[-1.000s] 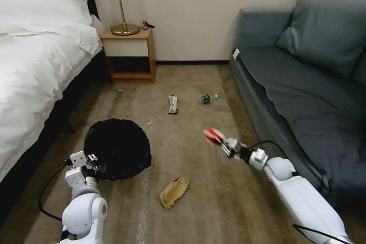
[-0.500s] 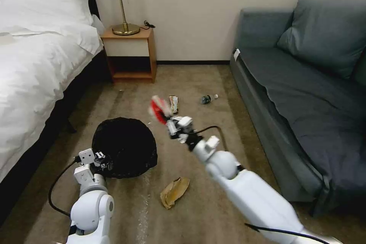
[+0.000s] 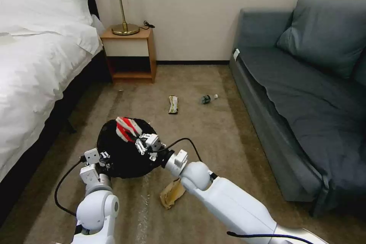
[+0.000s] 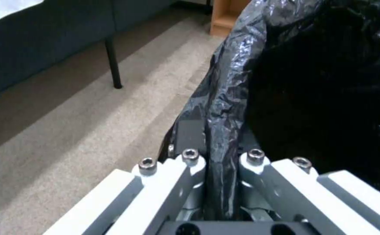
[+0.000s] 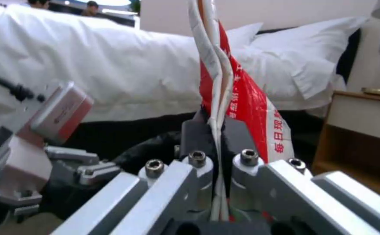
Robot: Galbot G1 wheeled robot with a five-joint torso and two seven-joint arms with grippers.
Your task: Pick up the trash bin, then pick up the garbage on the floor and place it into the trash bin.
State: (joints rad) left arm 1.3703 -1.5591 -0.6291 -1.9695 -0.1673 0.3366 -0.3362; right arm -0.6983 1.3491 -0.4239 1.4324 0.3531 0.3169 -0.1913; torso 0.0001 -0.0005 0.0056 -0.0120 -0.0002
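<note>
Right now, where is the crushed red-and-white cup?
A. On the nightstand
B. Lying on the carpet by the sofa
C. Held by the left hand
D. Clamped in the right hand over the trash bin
D: the right hand is shut on the crushed cup, holding it above the trash bin, whose rim the left hand grips.

Brown carpet (image 3: 213,129) runs between a white bed (image 3: 34,68), wooden nightstand (image 3: 131,55) and grey sofa (image 3: 305,84).

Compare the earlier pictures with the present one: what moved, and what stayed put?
The right gripper, shut on the crushed cup, swung from near the sofa to above the trash bin. The left gripper kept its pinch on the bin's rim. Wrapper, bottle and brown paper stayed.
</note>
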